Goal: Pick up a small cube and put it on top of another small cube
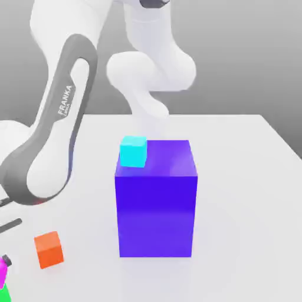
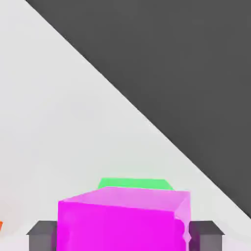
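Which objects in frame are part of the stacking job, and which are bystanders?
Job:
- magenta cube, sitting on the green one
- green cube, underneath

Just lying about:
- orange cube, on the table
- big blue-purple block
- cyan cube, on top of that block

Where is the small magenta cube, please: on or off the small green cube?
On: the magenta cube visibly meets the green cube directly beneath.
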Controlling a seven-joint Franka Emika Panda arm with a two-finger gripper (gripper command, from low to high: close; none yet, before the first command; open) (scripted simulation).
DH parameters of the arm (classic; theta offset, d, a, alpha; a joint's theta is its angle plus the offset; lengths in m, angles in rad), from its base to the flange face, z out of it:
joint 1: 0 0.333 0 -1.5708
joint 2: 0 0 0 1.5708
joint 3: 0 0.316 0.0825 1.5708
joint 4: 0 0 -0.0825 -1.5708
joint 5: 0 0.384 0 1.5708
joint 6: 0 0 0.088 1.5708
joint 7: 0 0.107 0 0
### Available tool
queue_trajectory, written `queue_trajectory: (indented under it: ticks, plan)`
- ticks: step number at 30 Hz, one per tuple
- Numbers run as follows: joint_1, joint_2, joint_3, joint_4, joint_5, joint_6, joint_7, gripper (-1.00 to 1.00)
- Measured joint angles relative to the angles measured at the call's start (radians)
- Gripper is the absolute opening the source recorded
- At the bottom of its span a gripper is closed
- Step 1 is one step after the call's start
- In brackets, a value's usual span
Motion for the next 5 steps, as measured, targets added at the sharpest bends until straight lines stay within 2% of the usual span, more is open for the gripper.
queue_trajectory:
  ticks: [3,5]
  plan:
    - [-0.015,0.016,-0.005,0.010,0.004,0.002,-0.006,1.00]
    - [0.004,-0.037,-0.037,0.007,-0.037,-0.045,0.021,1.00]
